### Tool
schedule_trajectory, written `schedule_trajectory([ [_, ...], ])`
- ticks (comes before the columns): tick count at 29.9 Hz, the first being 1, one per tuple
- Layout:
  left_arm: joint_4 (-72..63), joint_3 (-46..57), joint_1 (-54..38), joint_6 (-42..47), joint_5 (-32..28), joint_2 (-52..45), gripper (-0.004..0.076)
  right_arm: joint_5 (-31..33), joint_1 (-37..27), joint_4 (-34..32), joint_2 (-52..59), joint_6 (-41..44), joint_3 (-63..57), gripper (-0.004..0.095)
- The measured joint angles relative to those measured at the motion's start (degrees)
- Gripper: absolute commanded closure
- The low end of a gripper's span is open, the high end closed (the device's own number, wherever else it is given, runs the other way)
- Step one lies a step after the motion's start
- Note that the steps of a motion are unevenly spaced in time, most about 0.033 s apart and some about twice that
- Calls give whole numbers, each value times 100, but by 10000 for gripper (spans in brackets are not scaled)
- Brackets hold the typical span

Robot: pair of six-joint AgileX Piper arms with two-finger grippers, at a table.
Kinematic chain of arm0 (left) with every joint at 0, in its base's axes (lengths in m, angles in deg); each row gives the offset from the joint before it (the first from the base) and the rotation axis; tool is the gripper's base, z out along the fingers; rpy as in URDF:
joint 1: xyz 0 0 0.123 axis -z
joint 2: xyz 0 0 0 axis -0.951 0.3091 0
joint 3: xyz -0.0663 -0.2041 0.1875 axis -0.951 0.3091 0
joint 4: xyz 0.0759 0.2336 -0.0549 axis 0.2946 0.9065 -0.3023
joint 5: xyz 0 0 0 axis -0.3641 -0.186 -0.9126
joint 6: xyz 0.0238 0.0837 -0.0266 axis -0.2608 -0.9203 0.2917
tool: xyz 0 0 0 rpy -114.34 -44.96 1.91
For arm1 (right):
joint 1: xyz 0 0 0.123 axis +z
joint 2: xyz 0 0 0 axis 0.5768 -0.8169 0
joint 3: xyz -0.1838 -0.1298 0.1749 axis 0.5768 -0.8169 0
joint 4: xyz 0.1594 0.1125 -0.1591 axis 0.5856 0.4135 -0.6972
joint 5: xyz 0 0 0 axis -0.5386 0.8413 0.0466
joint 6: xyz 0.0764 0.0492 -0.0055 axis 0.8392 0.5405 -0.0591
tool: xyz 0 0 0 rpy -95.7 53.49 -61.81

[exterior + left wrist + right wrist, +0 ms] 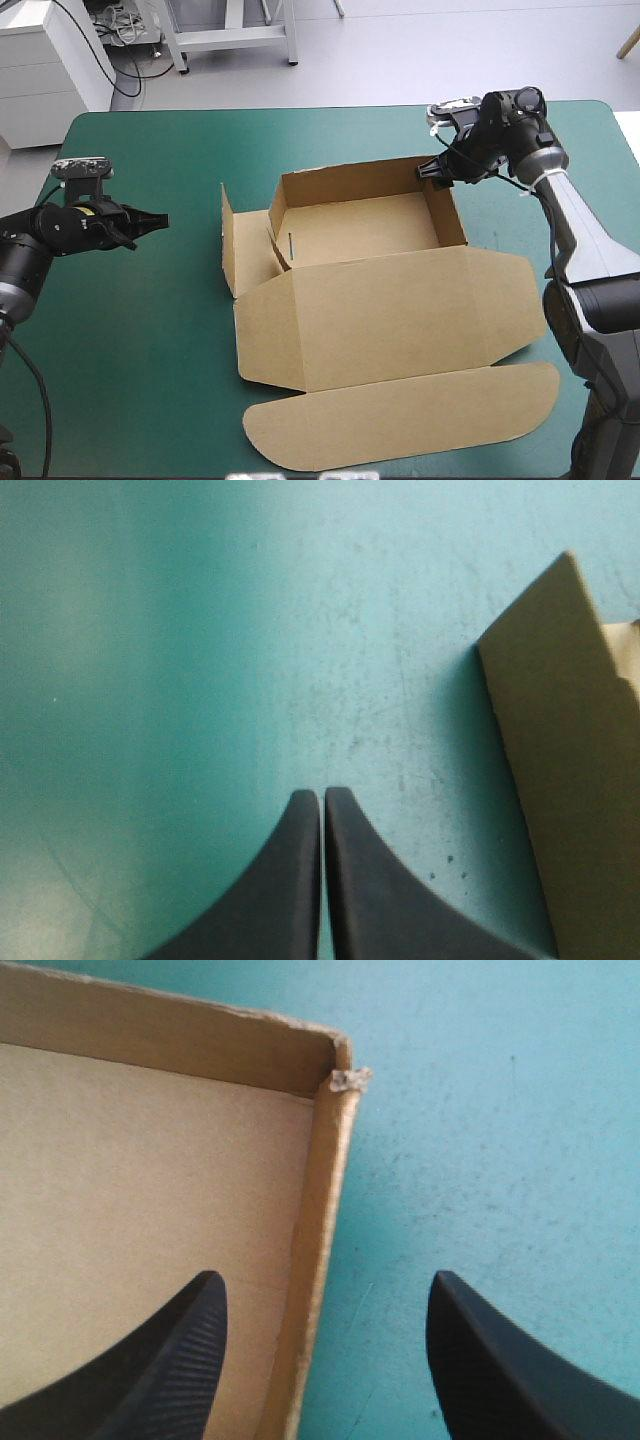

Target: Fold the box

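The brown box [355, 225] stands mid-table as an open tray, with its back and right walls raised. Its lid [390, 310] lies flat toward the front, ending in a rounded flap [400, 415]. A loose side flap [228, 240] stands upright on the tray's left. My right gripper [432, 170] is at the tray's far right corner, open, and its fingers straddle the right wall [318, 1220] without touching it in the right wrist view. My left gripper [150, 222] is shut and empty, hovering left of the box. In the left wrist view that gripper [322, 798] points past the side flap [560, 750].
The teal-green cover [150, 340] shows wide bare stretches left of the box and along the far edge. The rounded flap reaches close to the table's front edge. The table's right edge runs just beyond my right arm [575, 220].
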Motion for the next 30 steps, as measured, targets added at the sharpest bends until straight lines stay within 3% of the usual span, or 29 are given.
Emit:
schedule_trajectory([
  [12,-1189,0,-1033,-804,748,297,731,90,-11,-141,941,85,-32,338],
  [26,-1292,0,-1040,-949,1116,297,731,57,-11,265,-382,173,-87,355],
  [28,-1297,0,-1040,-949,1129,297,731,44,-11,267,-523,175,-87,414],
  [30,-1297,0,-1040,-949,1129,297,731,26,-11,274,-612,175,-87,553],
])
